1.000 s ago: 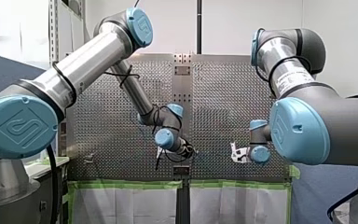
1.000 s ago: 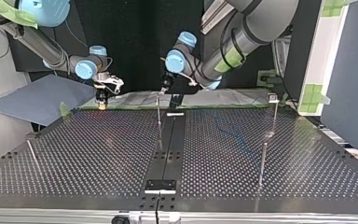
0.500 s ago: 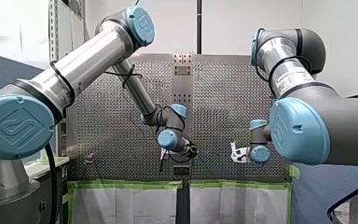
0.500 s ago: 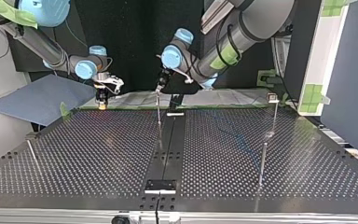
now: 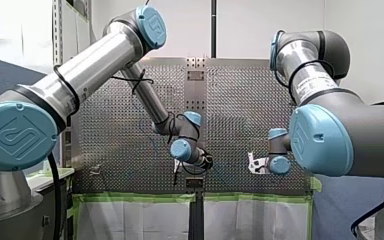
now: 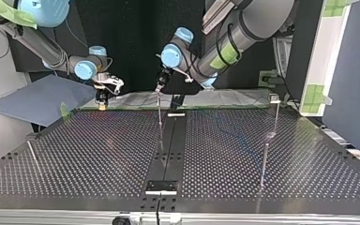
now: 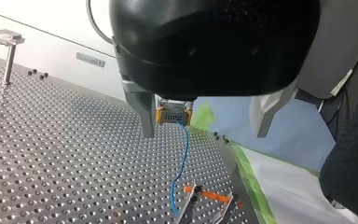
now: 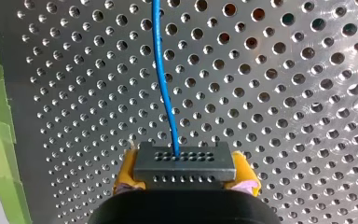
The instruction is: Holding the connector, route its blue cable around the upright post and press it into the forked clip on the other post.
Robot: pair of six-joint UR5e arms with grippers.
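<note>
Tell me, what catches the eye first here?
The blue cable strikes first, running from the dark connector clamped in the yellow-padded jaws of my right gripper across the perforated table. In the left wrist view, my left gripper hangs open above a forked clip.

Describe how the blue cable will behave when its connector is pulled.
The thin blue cable is probably floppy: it curves loosely away from the dark grey connector. Being so thin, it is likely light and should trail the connector.

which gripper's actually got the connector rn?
My right gripper: its yellow pads clamp the connector, with the blue cable running out ahead. My left gripper has its metal fingers open, gripping nothing.
</note>
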